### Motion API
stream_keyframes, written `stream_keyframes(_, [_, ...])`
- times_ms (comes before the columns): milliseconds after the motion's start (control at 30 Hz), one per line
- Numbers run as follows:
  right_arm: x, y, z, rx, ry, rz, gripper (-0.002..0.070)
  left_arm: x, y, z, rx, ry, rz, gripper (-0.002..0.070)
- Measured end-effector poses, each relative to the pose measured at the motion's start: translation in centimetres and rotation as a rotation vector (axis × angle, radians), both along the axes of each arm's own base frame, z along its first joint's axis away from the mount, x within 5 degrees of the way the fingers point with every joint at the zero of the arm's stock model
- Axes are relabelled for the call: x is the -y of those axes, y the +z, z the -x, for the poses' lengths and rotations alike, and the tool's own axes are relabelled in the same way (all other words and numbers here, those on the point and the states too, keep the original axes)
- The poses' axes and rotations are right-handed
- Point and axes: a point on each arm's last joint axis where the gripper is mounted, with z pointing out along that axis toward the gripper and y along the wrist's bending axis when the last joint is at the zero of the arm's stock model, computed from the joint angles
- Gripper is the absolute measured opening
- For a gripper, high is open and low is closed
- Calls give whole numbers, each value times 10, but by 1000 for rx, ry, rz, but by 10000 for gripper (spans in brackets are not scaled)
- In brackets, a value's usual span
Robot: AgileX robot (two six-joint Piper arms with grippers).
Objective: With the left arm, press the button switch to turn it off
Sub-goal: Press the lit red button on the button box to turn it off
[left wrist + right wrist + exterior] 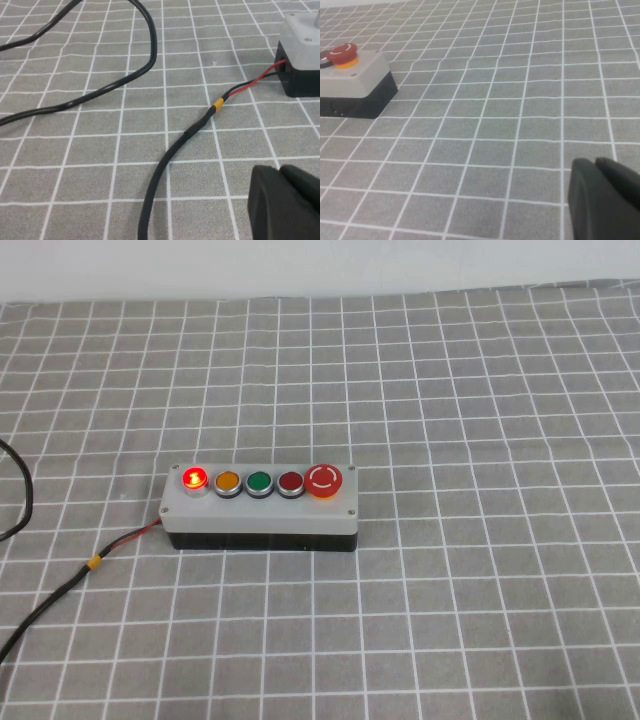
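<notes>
A grey button box (260, 510) with a black base lies in the middle of the checked cloth. On top run a lit red lamp (195, 478), a yellow button (228, 481), a green one (259, 481), a dark red one (290, 481) and a red mushroom stop (324, 480). Neither arm shows in the high view. My left gripper (280, 172) hovers low over the cloth, shut and holding nothing, well short of the box's lamp end (300, 45). My right gripper (596, 164) is also shut and holding nothing, far from the box's mushroom end (355, 80).
A black cable (60, 590) with a yellow band (218, 104) and red and black wires leaves the box's left end and runs toward the front left. It loops over the cloth (150, 40) ahead of the left gripper. A white wall (320, 265) borders the far side.
</notes>
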Motion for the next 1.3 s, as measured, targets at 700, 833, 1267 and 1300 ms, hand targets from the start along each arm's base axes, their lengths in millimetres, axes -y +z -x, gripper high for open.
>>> stream_keyframes(700, [0,0,0,0,0,-2,-17,0,0,0,0,0,3,-3])
stream_keyframes(833, [0,0,0,0,0,-2,-17,0,0,0,0,0,3,-3])
stream_keyframes(1267, [0,0,0,0,0,-2,-17,0,0,0,1,-1,13,-3])
stream_keyframes(1300, [0,0,0,0,0,-2,-17,1,0,0,4,-2,33,-3])
